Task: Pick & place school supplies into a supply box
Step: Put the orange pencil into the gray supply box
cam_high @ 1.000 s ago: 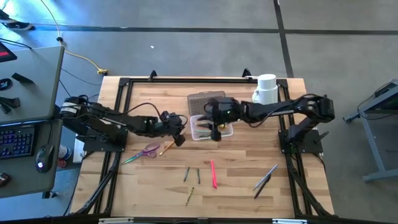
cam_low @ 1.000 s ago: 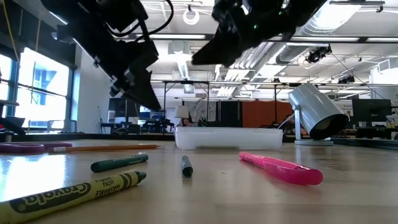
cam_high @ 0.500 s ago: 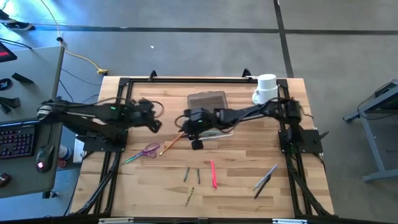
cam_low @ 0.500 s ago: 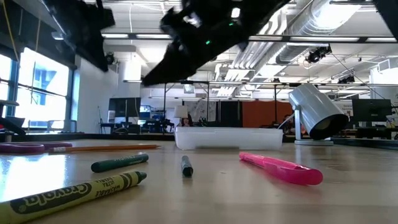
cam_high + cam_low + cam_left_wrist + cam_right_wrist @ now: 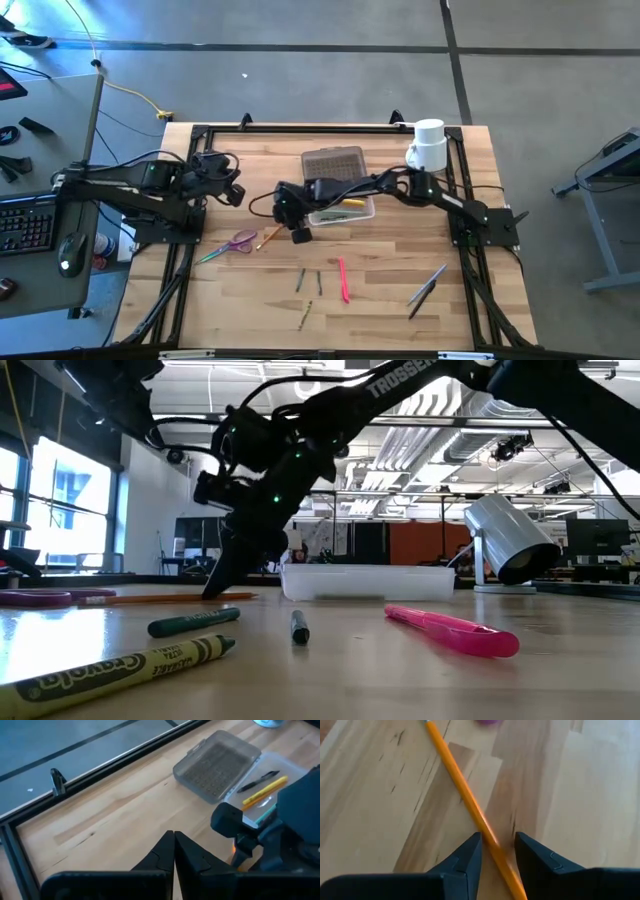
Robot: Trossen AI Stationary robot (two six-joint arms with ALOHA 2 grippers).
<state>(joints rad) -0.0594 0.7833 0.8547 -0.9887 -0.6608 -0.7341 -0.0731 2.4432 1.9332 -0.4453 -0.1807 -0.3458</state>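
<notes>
Only right hand (image 5: 497,851) straddles orange pencil (image 5: 465,795) (apart).

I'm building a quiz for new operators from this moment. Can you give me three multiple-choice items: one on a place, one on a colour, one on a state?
1. Where is the right hand?
A. over the white mug
B. low over the orange pencil, left of the supply box
C. at the table's front edge

2. What colour is the pen lying alone near mid-table?
A. pink
B. blue
C. white

3. How is the supply box?
A. shut
B. upside down
C. lid open

B: the right wrist view shows its fingers astride the orange pencil. A: plainly pink. C: the lid lies flat behind it.
</notes>
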